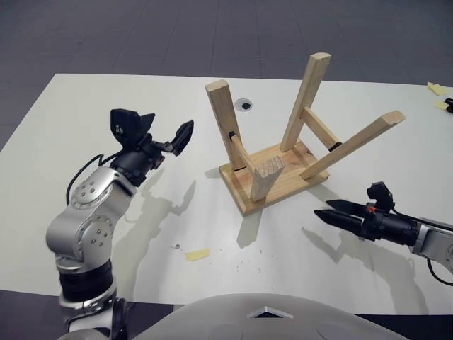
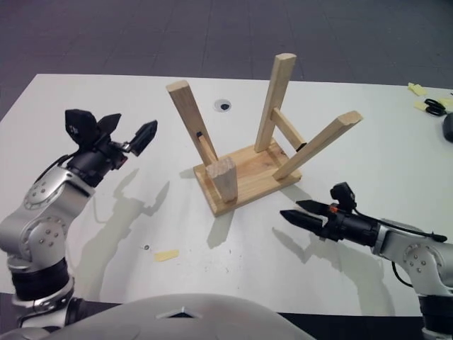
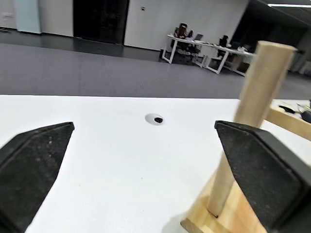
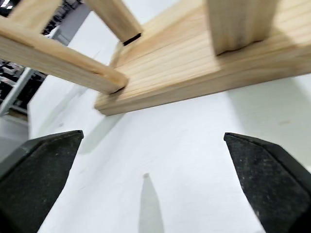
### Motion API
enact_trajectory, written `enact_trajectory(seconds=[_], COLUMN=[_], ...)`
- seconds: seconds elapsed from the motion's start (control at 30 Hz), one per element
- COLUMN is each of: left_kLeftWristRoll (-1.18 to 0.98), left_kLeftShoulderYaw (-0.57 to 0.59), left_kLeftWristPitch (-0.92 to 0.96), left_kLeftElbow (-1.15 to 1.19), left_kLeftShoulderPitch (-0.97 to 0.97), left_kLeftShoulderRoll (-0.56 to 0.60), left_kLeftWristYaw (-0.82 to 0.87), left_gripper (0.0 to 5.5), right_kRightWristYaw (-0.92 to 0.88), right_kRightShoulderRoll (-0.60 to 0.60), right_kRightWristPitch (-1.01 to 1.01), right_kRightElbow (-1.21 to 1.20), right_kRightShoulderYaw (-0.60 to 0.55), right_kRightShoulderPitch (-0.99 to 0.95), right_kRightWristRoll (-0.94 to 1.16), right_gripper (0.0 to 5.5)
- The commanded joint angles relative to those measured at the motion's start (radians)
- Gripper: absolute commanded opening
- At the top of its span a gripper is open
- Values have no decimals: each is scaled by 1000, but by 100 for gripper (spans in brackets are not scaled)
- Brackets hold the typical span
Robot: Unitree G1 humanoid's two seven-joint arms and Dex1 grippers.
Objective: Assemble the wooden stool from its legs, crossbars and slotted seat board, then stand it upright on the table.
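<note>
At the middle of the bench (image 1: 85, 99), the stool (image 1: 297, 120) is rested upside down on its seat board (image 1: 239, 185), legs up, so only the turning upright seems left. The left claw (image 2: 129, 129) and right claw (image 1: 324, 210) are held spread apart, flanking it without touching, likely for a two-sided grip.
</note>
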Motion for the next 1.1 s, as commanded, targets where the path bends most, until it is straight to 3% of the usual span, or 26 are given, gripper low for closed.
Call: enact_trajectory(seconds=[0.03,0.17,0.37,0.6,0.73,0.83,0.97,1.1], left_kLeftWristRoll=[37,52,-20,-12,125,83,-38,68], left_kLeftShoulderYaw=[-4,-74,-52,-69,-113,-141,-206,-310], left_kLeftWristPitch=[2,-13,37,32,-127,-127,-49,-114], left_kLeftElbow=[30,40,46,93,250,168,20,50], left_kLeftShoulderPitch=[62,67,108,101,97,101,51,11], left_kLeftShoulderRoll=[98,121,248,416,574,629,604,437], left_kLeftWristYaw=[-76,-137,-317,-510,-706,-833,-880,-713], left_gripper=[537,537,537,537,537,537,537,537], right_kRightWristYaw=[-161,-121,80,-9,52,51,76,183], right_kRightShoulderRoll=[175,243,97,180,138,138,124,83], right_kRightWristPitch=[-191,-133,74,-7,-11,-28,-26,-69], right_kRightElbow=[74,-14,-205,-296,-319,-285,-244,-176], right_kRightShoulderYaw=[-19,25,32,38,46,33,33,95], right_kRightShoulderPitch=[-204,-253,-67,22,76,46,2,-37], right_kRightWristRoll=[-115,-39,100,24,6,-11,-19,-89], right_gripper=[540,540,540,540,540,540,540,540])
